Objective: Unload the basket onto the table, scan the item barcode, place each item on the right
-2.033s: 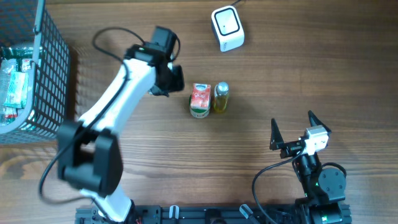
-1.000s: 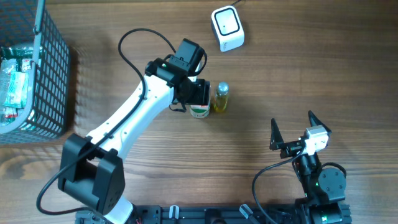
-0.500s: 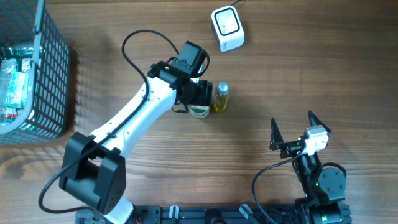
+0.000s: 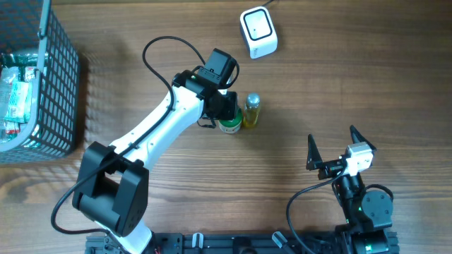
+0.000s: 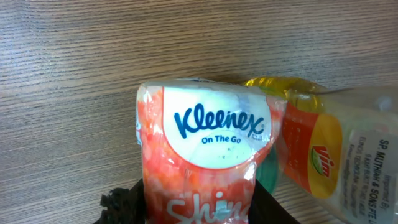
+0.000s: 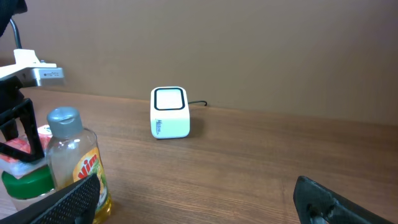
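Wooden table (image 4: 141, 42), overhead: left gripper (image 4: 224, 113) atop Kleenex pack (image 4: 227, 127) mid-table, yellow bottle (image 4: 251, 111) just beside, white scanner (image 4: 258, 32) well apart. Left wrist: fingers (image 5: 121, 208) pinching pack's sides. Right wrist: right gripper (image 6: 193, 208) splayed wide, scanner ahead

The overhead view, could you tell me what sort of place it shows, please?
Probably a mock shop checkout on a wooden table: a white barcode scanner, a wire basket holding packaged goods, and a Kleenex pack beside a Vim bottle.

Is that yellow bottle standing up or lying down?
Upright: the yellow bottle stands on the table, grey cap on top, beside the tissue pack.
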Available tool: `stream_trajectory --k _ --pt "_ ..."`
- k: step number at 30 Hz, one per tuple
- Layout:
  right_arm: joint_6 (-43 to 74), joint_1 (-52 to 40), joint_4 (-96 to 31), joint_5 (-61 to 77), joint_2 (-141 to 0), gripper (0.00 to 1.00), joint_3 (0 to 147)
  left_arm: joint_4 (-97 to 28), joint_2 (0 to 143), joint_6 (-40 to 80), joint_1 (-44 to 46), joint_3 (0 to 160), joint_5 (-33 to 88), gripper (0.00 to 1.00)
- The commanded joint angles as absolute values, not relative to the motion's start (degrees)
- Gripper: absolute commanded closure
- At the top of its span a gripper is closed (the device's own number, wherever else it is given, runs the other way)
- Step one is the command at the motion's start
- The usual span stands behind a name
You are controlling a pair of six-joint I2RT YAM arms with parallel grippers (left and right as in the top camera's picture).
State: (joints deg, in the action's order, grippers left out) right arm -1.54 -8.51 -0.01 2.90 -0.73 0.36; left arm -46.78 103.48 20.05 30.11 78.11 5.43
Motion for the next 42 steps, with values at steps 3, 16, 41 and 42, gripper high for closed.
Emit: stream_trajectory --k 3,16,41,42 --pt "-1.4 -8.3 0.1 2.4 -0.5 0.00 0.3 -46.9 98.8 20.2 29.2 77.7 3.0 0.65" --pt "-1.4 -8.3 0.1 2.4 -0.5 0.00 0.3 -55.2 96.4 20.2 22.0 77.6 -0.9 0.64" --pt "-1.4 -8.3 0.1 2.4 -0.5 0.00 0.3 -56.1 96.4 26.9 27.4 70.1 1.8 0.53" --pt "-1.4 -8.3 0.1 2.4 -0.5 0.00 0.3 -56.2 96.4 27.9 27.9 70.1 1.3 0.51"
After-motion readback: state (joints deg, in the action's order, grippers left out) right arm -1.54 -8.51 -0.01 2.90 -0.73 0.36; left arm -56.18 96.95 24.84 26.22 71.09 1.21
